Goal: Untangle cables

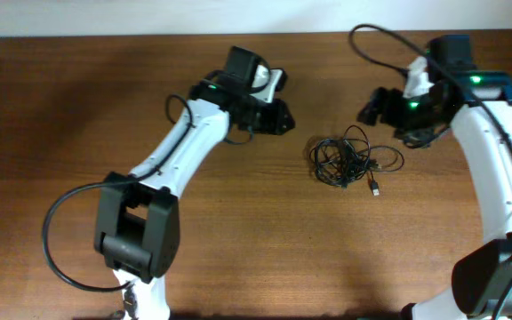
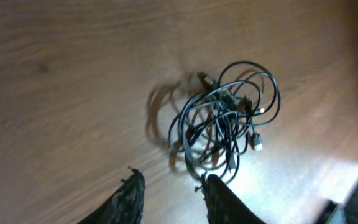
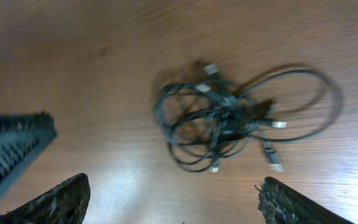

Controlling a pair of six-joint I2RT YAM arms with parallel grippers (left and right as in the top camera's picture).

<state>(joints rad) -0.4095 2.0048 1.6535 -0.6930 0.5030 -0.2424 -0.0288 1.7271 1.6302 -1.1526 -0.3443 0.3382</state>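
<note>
While knotted, cables [image 1: 349, 160]: pinching several strands may lift the whole clump.
Left gripper [image 2: 169, 190]: apart, empty.
Right gripper [image 3: 176, 202]: wide apart, empty.

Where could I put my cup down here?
Bare wood lies near the front edge of the table, between the left arm and right arm, and in the far left corner. Crowded around the cables, flanked by the left gripper and right gripper.
</note>
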